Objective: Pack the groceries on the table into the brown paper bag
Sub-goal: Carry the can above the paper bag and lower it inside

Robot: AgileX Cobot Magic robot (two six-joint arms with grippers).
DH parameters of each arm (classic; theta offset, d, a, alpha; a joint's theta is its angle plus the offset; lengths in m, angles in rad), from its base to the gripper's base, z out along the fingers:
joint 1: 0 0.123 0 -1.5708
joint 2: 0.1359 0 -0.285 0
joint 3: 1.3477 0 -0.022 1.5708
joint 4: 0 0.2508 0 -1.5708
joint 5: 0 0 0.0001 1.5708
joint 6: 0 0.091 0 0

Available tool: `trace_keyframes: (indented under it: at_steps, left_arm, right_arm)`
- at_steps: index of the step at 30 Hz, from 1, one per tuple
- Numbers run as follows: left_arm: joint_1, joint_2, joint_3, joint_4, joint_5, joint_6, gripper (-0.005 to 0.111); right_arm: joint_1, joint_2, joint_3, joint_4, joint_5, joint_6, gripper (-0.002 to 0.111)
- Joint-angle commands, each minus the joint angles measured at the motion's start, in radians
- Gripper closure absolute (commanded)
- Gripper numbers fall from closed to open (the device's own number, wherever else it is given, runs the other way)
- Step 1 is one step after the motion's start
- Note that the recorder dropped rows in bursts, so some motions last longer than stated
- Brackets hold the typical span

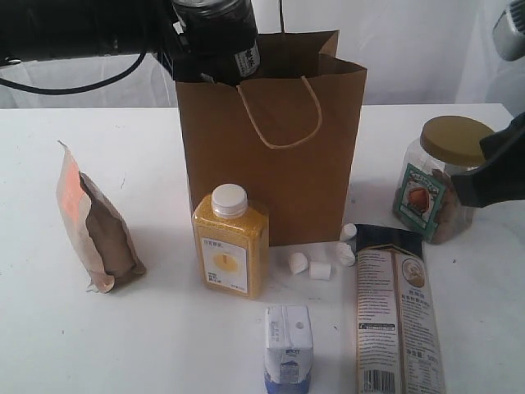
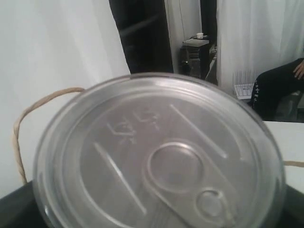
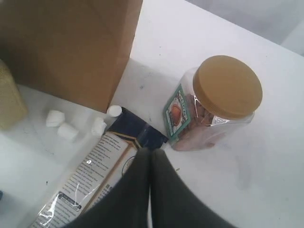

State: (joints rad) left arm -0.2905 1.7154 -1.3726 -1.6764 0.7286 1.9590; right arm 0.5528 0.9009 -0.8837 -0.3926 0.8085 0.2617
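Observation:
The brown paper bag (image 1: 271, 156) stands upright at the back middle of the table (image 1: 156, 345). Over its open mouth my left gripper (image 1: 201, 51) is shut on the silver pull-tab can (image 1: 217, 29), whose lid (image 2: 161, 156) fills the left wrist view and hides the fingers. In front of the bag stand the yellow white-capped bottle (image 1: 230, 242) and a white-blue carton (image 1: 288, 343), with marshmallows (image 1: 320, 267) beside them. The brown-orange pouch (image 1: 94, 222) is at the left. The long packet (image 1: 399, 312) lies at the right. My right gripper (image 3: 151, 154) is shut and empty, above the packet (image 3: 90, 180) beside the gold-lidded jar (image 3: 213, 102).
A cream cord handle (image 2: 21, 123) of the bag curves beside the can. The bag's side wall (image 3: 66, 42) stands close to the marshmallows (image 3: 61, 126). White curtains hang behind the table, and the jar (image 1: 439, 176) stands near the right edge.

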Motion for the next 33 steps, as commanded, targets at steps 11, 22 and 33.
trace_keyframes:
  at_steps: [11,22,33]
  left_arm:
    - [-0.002,-0.010,-0.012,0.000,-0.025,0.036,0.033]
    - [-0.002,0.001,-0.014,-0.034,-0.095,0.025,0.053]
    - [-0.002,0.005,-0.089,0.221,-0.122,-0.362,0.039]
  right_arm:
    - [-0.006,-0.001,0.000,0.003,-0.083,0.007,0.108]
    - [-0.006,-0.001,0.000,0.026,-0.084,0.007,0.108]
    - [-0.006,-0.001,0.000,0.071,-0.084,0.007,0.108]
